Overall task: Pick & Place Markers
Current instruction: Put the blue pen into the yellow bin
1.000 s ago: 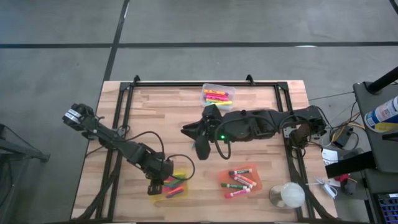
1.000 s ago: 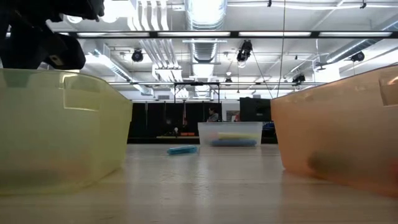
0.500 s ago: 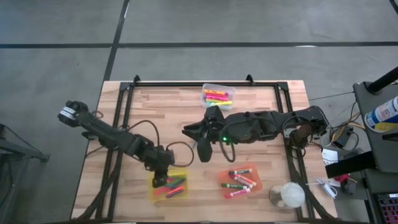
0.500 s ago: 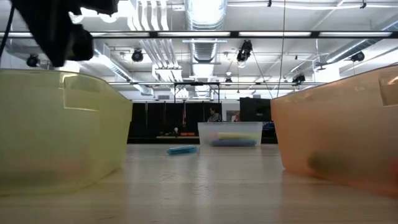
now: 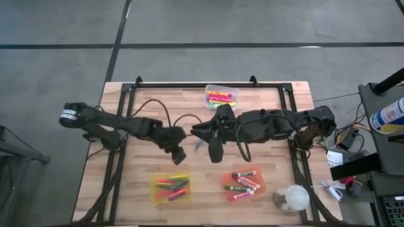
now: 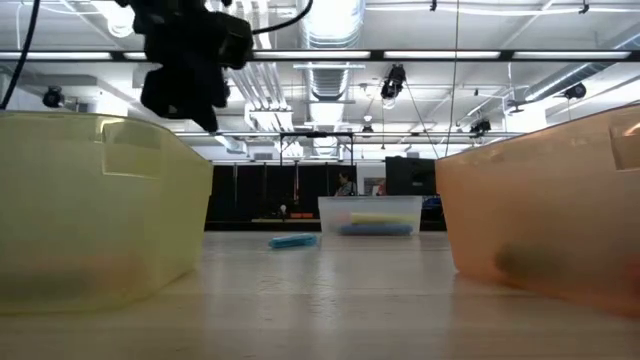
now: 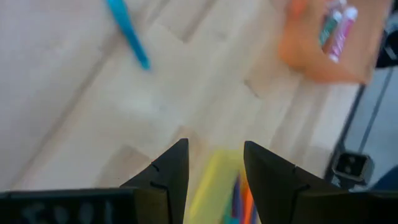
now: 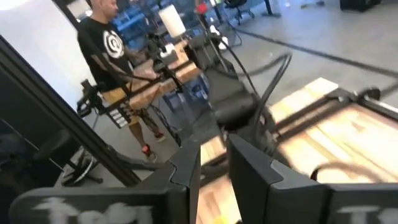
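A blue marker [image 5: 199, 145] [image 7: 127, 34] [image 6: 293, 241] lies flat on the bare wood near the table's middle. My left gripper [image 5: 179, 156] [image 7: 214, 165] hangs open above the table, between that marker and the yellow bin [image 5: 170, 187], with nothing between its fingers. It slants downward. My right gripper [image 5: 194, 131] [image 8: 214, 163] is held high over the table's middle and points almost level toward the left. Its fingers stand a narrow gap apart and hold nothing. More markers lie in the yellow bin, the orange bin [image 5: 245, 183] and the clear bin [image 5: 221, 96].
The yellow bin [image 6: 100, 210] and the orange bin [image 6: 550, 210] stand near the front edge, the clear bin [image 6: 370, 215] at the far edge. A black frame [image 5: 126, 113] runs round the table. A round clear object [image 5: 291, 198] sits at the front right. A person [image 8: 115, 68] stands beyond the table.
My left gripper has risen from over the yellow bin and swung toward the table's middle and far side, toward the blue marker, rolling as it went. The markers in the yellow bin now show uncovered. The blue marker has not moved.
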